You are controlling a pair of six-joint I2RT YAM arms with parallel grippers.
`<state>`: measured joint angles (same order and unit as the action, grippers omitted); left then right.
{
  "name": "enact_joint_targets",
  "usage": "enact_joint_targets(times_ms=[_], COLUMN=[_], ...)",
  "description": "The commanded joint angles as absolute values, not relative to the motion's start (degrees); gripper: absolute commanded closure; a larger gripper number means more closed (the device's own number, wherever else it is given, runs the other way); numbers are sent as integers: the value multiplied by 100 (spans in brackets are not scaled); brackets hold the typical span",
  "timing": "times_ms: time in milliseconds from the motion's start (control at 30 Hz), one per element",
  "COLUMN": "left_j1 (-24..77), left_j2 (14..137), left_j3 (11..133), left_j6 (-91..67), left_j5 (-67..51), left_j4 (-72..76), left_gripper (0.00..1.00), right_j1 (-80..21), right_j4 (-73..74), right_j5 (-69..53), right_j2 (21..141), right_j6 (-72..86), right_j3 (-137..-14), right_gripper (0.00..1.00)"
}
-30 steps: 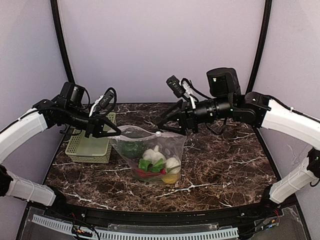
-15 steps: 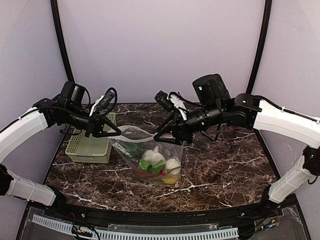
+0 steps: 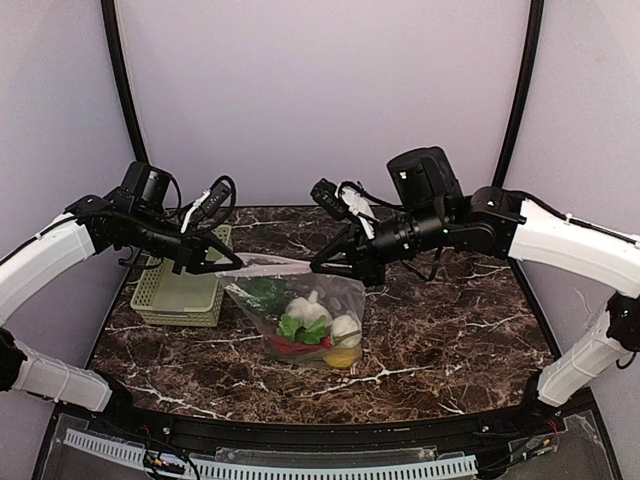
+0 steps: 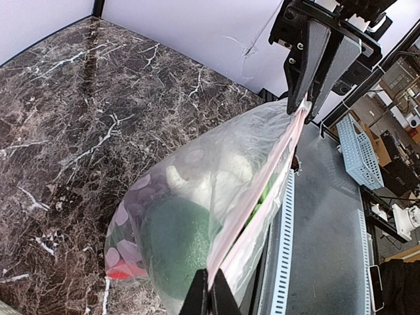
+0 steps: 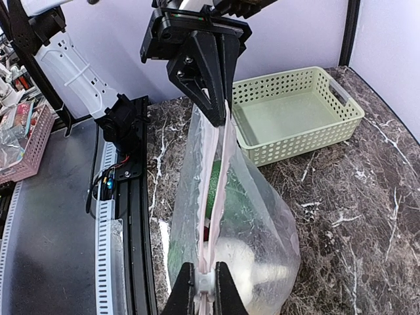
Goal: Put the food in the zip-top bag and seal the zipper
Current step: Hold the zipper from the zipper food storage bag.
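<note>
Dotted bag (image 3: 350, 292) holds the food (image 3: 305, 312); zipper (image 3: 275, 264) taut.

Even, soft overhead light fills all three views, throwing faint shadows on the glossy marbled desk (image 3: 450, 330), with mild sheen on the clear bag (image 5: 256, 216) and slight blur on the nearest claw tips.

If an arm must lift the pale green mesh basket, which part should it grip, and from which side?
Probably grip the mesh basket by a long wall's rim, from above, one finger inside and one outside: it sits upright, open-topped and empty, with thin walls.
</note>
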<state>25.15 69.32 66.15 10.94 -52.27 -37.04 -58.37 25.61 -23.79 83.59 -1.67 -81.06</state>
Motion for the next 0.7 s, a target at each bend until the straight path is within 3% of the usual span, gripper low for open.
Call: enact_joint_targets(times_ms=[0,667], left_j1=[2440,2001], left_j2=[6846,6768], left_j3=[6794,6794], left_j6=[1280,1288], left_j5=[-4558,-4465], left_j4=[-4099,-4105], left_gripper=[99,99], right_j1=[-5853,-5737], right_j4=[2410,2521], right_j5=[-2207,-2054], right_j2=[7920,7231], right_j6=[-130,0], right_j3=[-7860,-7252], right_gripper=[100,100])
